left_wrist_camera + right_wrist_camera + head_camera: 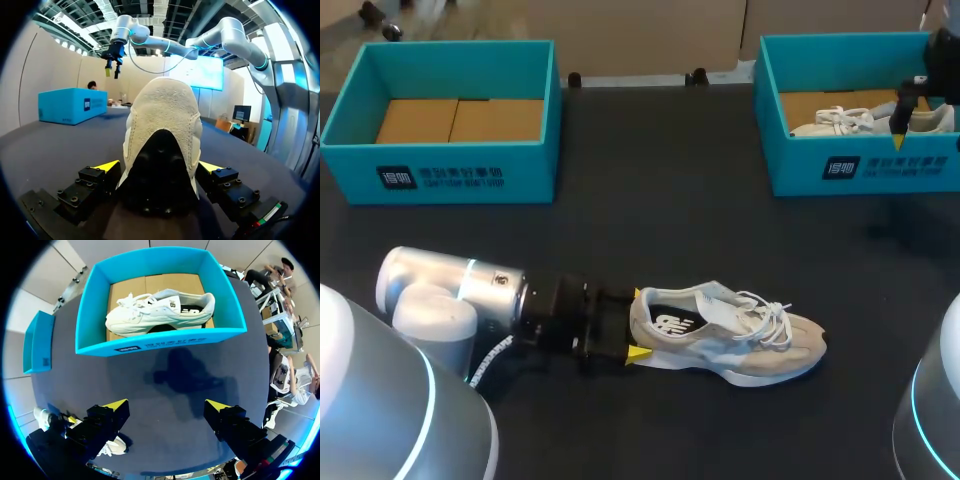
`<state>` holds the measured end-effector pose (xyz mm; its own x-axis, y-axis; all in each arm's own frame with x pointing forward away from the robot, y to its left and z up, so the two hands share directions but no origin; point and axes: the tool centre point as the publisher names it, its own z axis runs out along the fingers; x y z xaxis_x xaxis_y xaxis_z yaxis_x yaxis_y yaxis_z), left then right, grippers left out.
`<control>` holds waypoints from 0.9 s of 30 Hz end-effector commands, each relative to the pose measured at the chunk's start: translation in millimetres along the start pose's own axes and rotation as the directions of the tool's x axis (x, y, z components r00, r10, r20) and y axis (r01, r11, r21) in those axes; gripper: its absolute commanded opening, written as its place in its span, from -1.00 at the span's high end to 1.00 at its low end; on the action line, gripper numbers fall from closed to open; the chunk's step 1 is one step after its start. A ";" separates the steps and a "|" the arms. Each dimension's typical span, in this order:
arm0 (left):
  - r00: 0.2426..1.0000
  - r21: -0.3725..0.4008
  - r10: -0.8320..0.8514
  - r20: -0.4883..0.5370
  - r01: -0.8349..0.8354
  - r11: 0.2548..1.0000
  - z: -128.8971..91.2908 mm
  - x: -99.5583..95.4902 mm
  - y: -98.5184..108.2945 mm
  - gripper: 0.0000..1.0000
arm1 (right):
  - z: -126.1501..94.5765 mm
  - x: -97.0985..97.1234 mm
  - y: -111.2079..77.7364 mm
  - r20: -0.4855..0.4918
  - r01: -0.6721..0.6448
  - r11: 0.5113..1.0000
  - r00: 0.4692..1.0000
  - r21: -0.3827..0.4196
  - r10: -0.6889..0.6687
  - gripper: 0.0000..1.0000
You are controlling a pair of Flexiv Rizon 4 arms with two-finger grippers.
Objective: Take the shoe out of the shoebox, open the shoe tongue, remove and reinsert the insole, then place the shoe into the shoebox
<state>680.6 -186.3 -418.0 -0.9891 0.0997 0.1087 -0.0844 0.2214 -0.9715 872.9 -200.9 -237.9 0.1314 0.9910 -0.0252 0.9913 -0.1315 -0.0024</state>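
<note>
My left pincer [637, 322] is open around the heel [160, 125] of the shoe [740, 335], which lies out on the tabletop [650, 200]. My right pincer [167, 412] hangs released, well apart. The step in hand looks like opening the tongue [718, 312], so the right must cross over.

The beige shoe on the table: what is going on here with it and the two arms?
The left gripper is open around the beige shoe's heel, one finger on each side. The shoe lies on the black table, outside both boxes. The right gripper hangs open, high up near the right shoebox, where a white shoe lies. The left shoebox holds no shoe.
</note>
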 end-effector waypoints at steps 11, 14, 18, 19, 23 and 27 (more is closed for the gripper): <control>1.000 -0.001 0.004 -0.021 -0.004 1.000 12.3 -1.0 0.2 -1.00 | 0.2 -0.1 -0.6 -0.001 0.000 1.000 1.000 -0.002 0.000 -1.00; 1.000 -0.002 0.006 -0.027 -0.006 1.000 14.0 -0.2 -0.5 -1.00 | 0.2 -0.1 -0.6 -0.001 0.000 1.000 1.000 -0.002 0.000 -1.00; 0.998 -0.016 0.016 -0.053 -0.017 1.000 15.8 2.8 -0.9 -1.00 | 0.2 -0.1 -0.6 -0.001 0.000 1.000 1.000 -0.002 0.000 -1.00; 0.998 -0.019 0.018 -0.052 -0.019 1.000 16.4 3.4 -0.6 -1.00 | 0.2 -0.1 -0.6 -0.001 0.000 1.000 1.000 -0.002 0.000 -1.00; 0.999 -0.021 0.015 -0.051 -0.016 1.000 18.4 3.2 -0.3 -1.00 | 0.2 -0.1 -0.6 -0.001 0.000 1.000 1.000 -0.002 0.000 -1.00; 0.999 -0.019 0.013 -0.044 -0.014 1.000 21.2 2.8 -0.6 -1.00 | 0.2 -0.1 -0.6 -0.001 0.000 1.000 1.000 -0.002 0.000 -1.00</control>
<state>675.5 -202.7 -419.2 -0.9833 0.1483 0.1058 -0.0684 0.2374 -0.9690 872.9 -200.9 -237.9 0.1314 0.9910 -0.0252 0.9913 -0.1315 -0.0024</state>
